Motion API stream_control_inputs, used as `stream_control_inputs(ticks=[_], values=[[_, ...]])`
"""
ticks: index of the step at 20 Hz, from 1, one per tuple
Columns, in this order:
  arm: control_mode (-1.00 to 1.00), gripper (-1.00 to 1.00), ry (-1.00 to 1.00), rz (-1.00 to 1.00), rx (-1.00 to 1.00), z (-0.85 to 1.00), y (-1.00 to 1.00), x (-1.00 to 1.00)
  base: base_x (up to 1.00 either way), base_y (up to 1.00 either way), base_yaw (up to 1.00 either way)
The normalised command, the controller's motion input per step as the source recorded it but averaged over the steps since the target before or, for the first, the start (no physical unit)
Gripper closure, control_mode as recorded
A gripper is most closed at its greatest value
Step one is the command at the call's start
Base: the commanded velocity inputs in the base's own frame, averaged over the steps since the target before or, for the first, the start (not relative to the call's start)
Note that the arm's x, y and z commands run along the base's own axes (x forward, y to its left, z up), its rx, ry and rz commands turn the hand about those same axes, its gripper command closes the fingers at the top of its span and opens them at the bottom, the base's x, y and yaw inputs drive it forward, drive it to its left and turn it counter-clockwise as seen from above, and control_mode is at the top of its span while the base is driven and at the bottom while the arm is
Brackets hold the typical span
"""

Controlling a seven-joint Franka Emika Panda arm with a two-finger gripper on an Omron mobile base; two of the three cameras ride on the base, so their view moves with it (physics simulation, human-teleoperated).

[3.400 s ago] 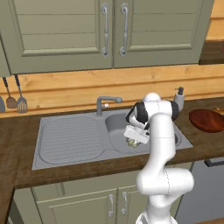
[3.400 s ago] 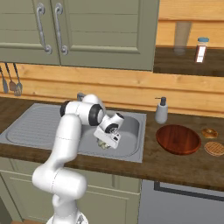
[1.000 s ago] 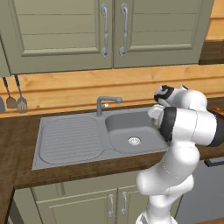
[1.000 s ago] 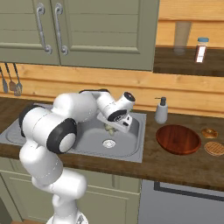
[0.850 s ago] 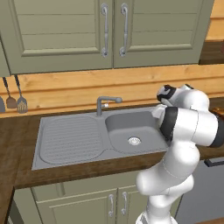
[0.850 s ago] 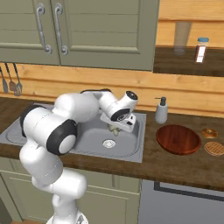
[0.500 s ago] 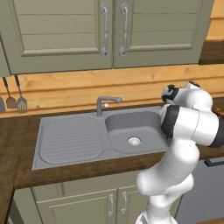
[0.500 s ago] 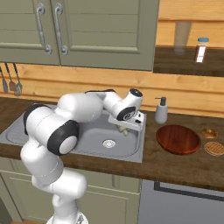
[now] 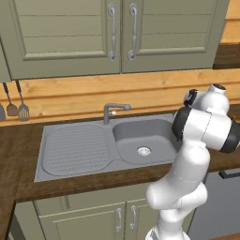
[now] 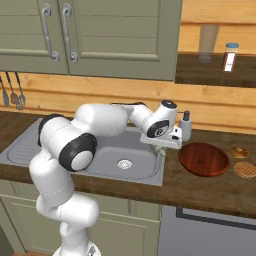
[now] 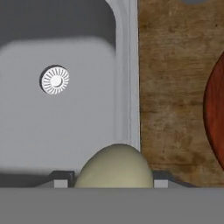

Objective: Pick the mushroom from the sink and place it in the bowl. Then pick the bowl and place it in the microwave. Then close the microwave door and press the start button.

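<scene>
Hand view has the mushroom wedged between the gripper jaws, so it's carried, hanging over the sink rim. Bowl sits just beside, probably the drop-off.

kitchen | sink | green cabinets | wooden counter

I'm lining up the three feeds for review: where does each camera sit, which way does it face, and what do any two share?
Left base view: behind the arm's left, facing the sink and faucet; arm rises lower right.
Right base view: behind its right, facing sink and bowl; arm lower left, tool over the sink's right rim.
Hand view: on the hand, looking down past the held mushroom at the drain.
All three views share the drain.
</scene>
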Motion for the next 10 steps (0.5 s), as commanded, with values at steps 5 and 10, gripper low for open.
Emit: stream_control_inputs(ticks=[5,10], values=[[-1.00,1.00,0.00,0.00,-0.22,0.02,-0.54,0.00,0.00,0.00,0.00],[-1.00,1.00,0.04,0.00,-0.01,0.00,-0.66,0.15,0.00,0.00,0.00]])
